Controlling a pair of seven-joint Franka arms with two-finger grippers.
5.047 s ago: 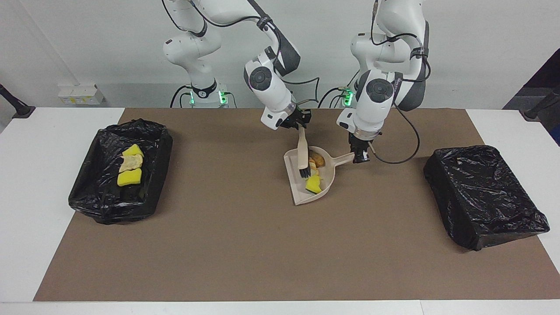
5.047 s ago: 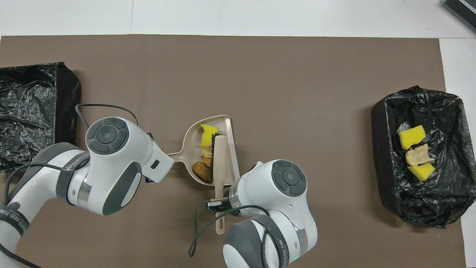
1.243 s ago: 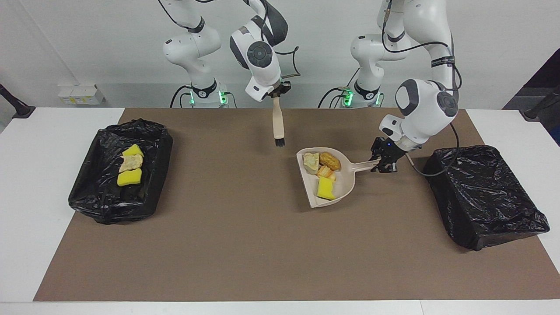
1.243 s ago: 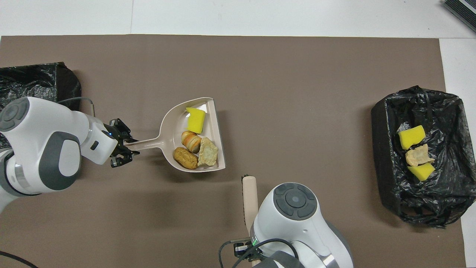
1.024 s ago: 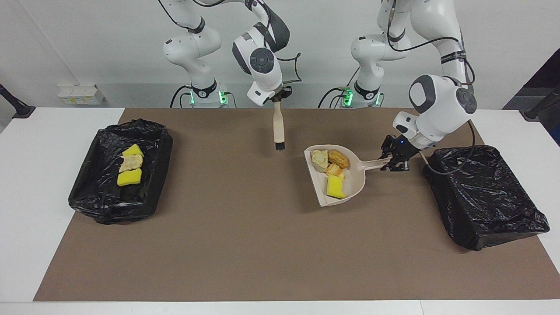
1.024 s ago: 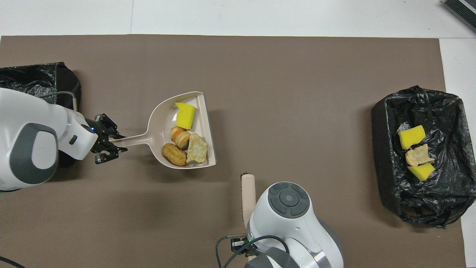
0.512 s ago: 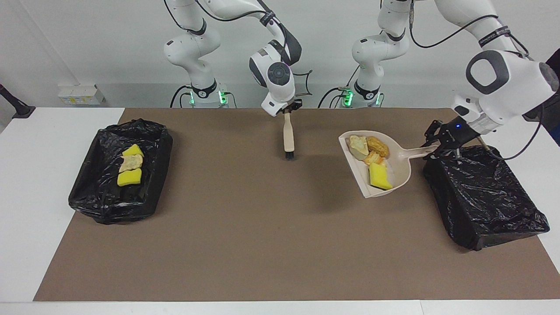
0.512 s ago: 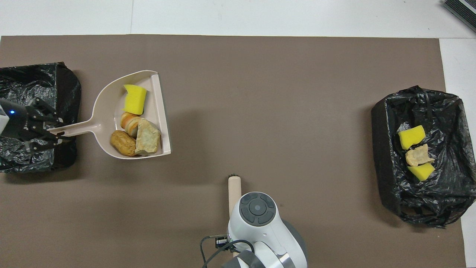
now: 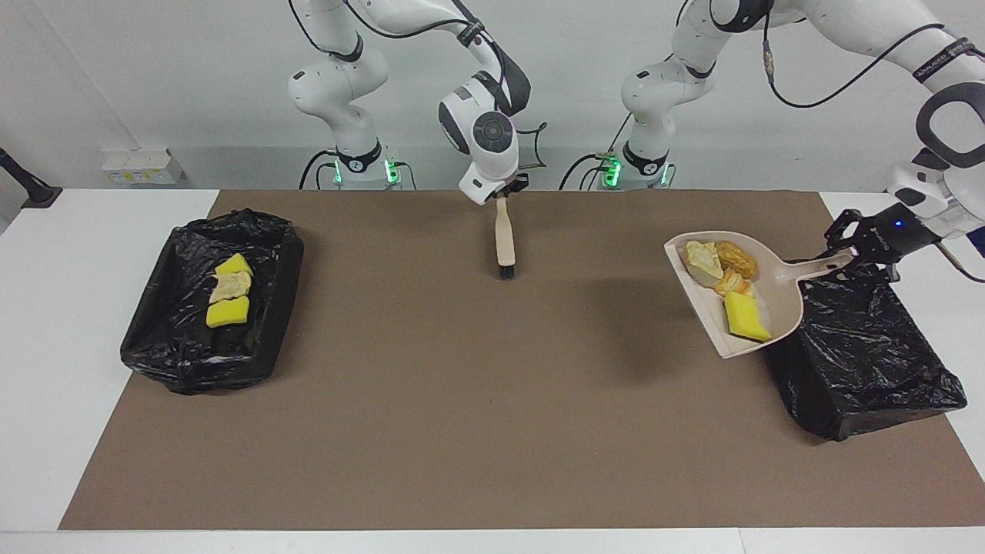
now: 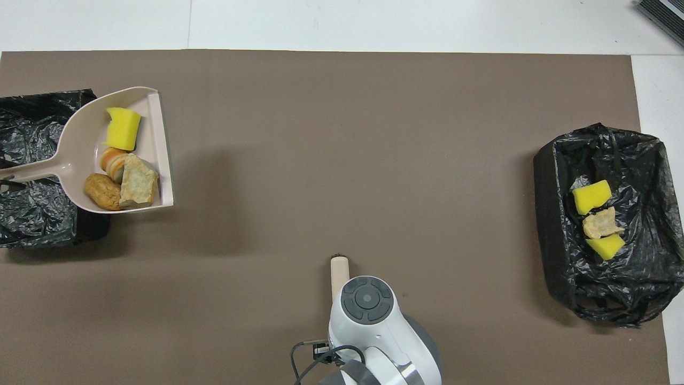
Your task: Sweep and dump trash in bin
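Now that my left hand [image 9: 853,260], clamped on the dustpan [image 9: 769,296], has carried the trash [image 9: 729,281] to the bin [image 9: 862,354], I tip next; my right hand [image 9: 504,190] waits, gripping the brush [image 9: 505,240].

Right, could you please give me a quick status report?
Left end effector holds dustpan over bin edge. Four scraps aboard. Right end effector holds brush, waiting. Nothing blocking.

High facing camera, steep overhead camera, both covering brown mat [image 9: 462,400]

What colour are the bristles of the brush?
Black; the bristles sit at the lower end of the beige brush, seen best in the facing view.
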